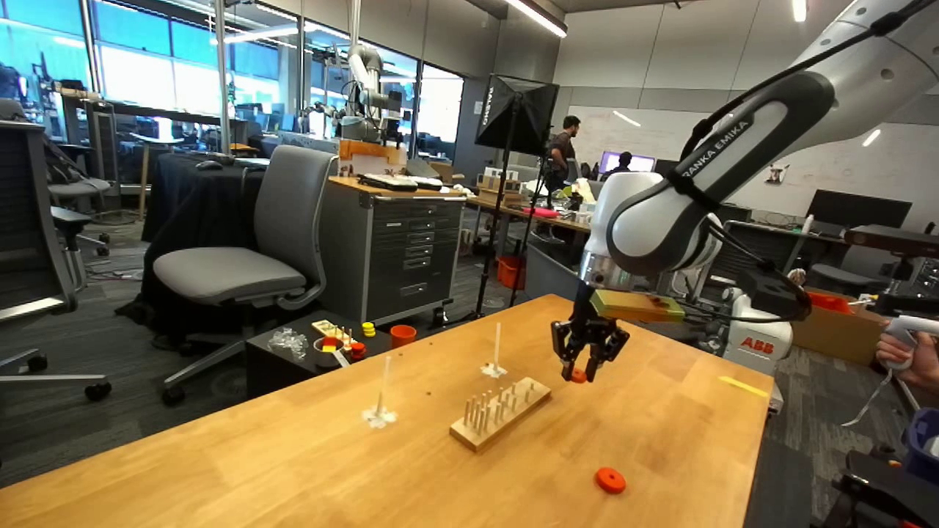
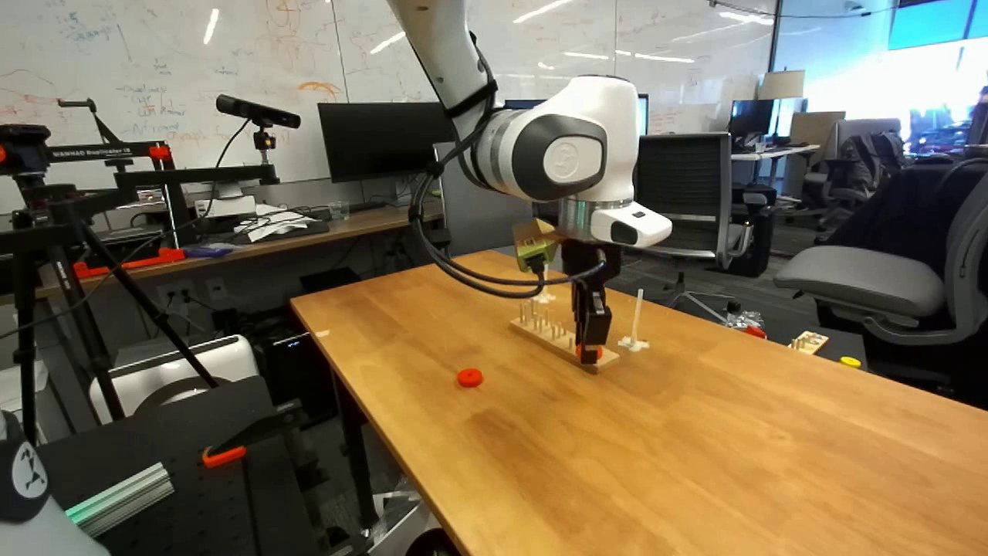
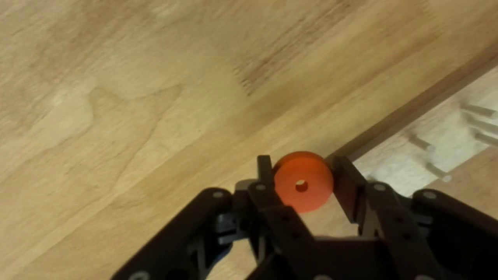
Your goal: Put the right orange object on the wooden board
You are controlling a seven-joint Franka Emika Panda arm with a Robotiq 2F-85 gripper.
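The wooden board (image 1: 473, 440) is a small pale block with several thin upright pegs. It also shows in an exterior view (image 2: 608, 364) and at the right of the wrist view (image 3: 393, 169). My gripper (image 1: 578, 375) is at the end of the board with fewer pegs. It is shut on the right orange object (image 3: 307, 194), a round red-orange disc with a central hole. The disc touches both fingertips in the wrist view, beside the board's edge. Its height above the tabletop is hard to tell. A like orange disc (image 1: 609, 480) lies flat on the table, also seen in an exterior view (image 2: 469, 378).
Two thin upright sticks stand taped on the table (image 1: 660, 433): a near stick (image 1: 381, 407) and a far stick (image 1: 496, 367). A low black stand (image 1: 279, 381) beside the table holds a pegged board, a red cup (image 1: 402, 336) and yellow pieces.
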